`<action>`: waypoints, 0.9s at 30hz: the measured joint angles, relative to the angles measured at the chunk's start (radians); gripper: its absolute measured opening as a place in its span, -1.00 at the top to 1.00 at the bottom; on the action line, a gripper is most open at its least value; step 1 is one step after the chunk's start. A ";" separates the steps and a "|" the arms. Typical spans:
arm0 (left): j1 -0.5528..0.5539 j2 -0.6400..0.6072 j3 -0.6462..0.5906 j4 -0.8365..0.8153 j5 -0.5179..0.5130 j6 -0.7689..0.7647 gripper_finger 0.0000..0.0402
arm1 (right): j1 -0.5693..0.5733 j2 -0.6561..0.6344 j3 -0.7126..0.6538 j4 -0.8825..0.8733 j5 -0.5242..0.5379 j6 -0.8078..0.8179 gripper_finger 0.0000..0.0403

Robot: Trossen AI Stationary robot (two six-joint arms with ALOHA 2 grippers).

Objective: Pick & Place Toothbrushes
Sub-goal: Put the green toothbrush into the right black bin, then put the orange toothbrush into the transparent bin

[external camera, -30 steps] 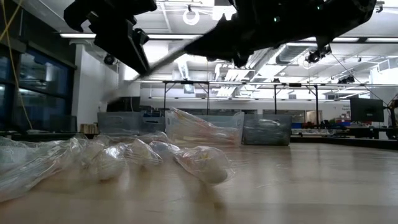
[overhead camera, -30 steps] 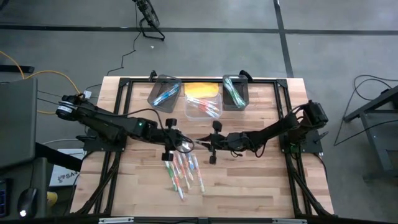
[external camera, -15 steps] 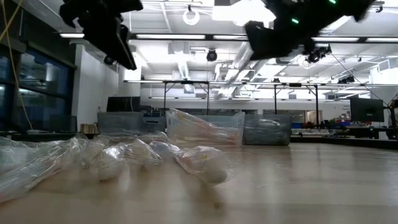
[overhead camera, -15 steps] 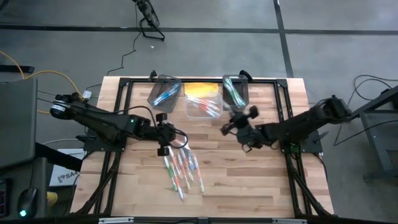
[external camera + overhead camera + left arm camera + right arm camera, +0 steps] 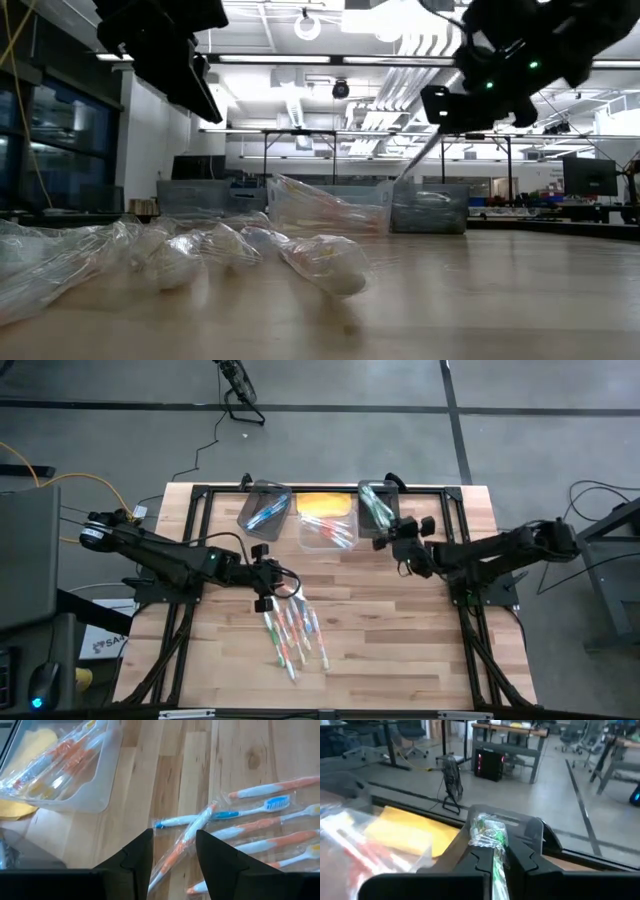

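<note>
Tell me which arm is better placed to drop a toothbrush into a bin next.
Right. The right gripper is shut on a wrapped green toothbrush beside the dark bin; the left gripper is open over the pile.

In the right wrist view the right hand (image 5: pixel 493 854) holds its green toothbrush (image 5: pixel 490 832) — the handle shows between the fingers, below the wrapped head. The loose toothbrushes (image 5: pixel 200 255) near the desk's front edge blur into crinkled wrap in the low view — colours unreadable. The clear bin (image 5: pixel 65 765) is cut off at the left wrist picture's edge.
</note>
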 joint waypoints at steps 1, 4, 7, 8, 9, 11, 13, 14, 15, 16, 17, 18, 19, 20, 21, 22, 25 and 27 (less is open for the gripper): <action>0.000 0.000 0.000 -0.001 0.000 -0.004 0.29 | -0.030 0.000 0.000 0.003 -0.037 0.000 0.94; 0.000 0.000 0.000 -0.002 0.000 -0.007 0.29 | -0.103 0.012 0.000 0.020 -0.110 -0.002 0.94; 0.000 0.000 0.000 -0.002 0.000 -0.007 0.29 | -0.160 0.036 -0.001 0.095 -0.163 -0.049 0.94; 0.000 0.000 0.000 -0.001 0.000 -0.007 0.29 | -0.177 0.046 0.001 0.130 -0.189 -0.069 0.94; 0.000 0.000 0.000 0.000 0.000 -0.007 0.29 | -0.194 0.056 0.001 0.151 -0.216 -0.081 0.94; 0.000 0.000 0.000 -0.001 0.001 -0.007 0.29 | -0.221 0.079 0.000 0.173 -0.265 -0.085 0.94; 0.000 0.000 0.000 -0.001 0.007 -0.007 0.29 | -0.243 0.101 0.000 0.164 -0.301 -0.054 0.94; 0.000 0.000 0.000 -0.001 0.016 -0.007 0.29 | -0.252 0.110 0.000 0.153 -0.319 -0.034 0.93; 0.000 0.000 0.000 -0.002 0.021 -0.007 0.29 | -0.259 0.117 0.000 0.138 -0.331 -0.016 0.91; 0.000 0.000 0.000 -0.002 0.024 -0.007 0.29 | -0.265 0.125 0.000 0.122 -0.338 0.002 0.87; 0.000 0.000 0.000 -0.002 0.024 -0.007 0.29 | -0.269 0.131 0.000 0.106 -0.342 0.017 0.82; 0.000 0.000 0.000 -0.003 0.025 -0.007 0.29 | -0.270 0.134 0.000 0.086 -0.348 0.032 0.77; 0.000 0.000 0.000 -0.003 0.025 -0.007 0.29 | -0.271 0.136 0.000 0.064 -0.358 0.044 0.72; 0.000 0.000 0.000 -0.004 0.025 -0.007 0.29 | -0.270 0.136 0.000 0.050 -0.362 0.051 0.68; 0.000 0.000 0.000 -0.004 0.025 -0.007 0.29 | -0.270 0.135 0.000 0.039 -0.366 0.057 0.64; 0.000 0.000 0.000 -0.005 0.025 -0.007 0.29 | -0.268 0.132 0.000 0.031 -0.375 0.060 0.60; 0.000 0.000 0.000 -0.006 0.025 -0.007 0.29 | -0.268 0.117 0.000 0.008 -0.389 0.098 0.48; 0.000 0.000 0.000 -0.007 0.025 -0.007 0.29 | -0.268 0.101 0.000 -0.007 -0.406 0.115 0.40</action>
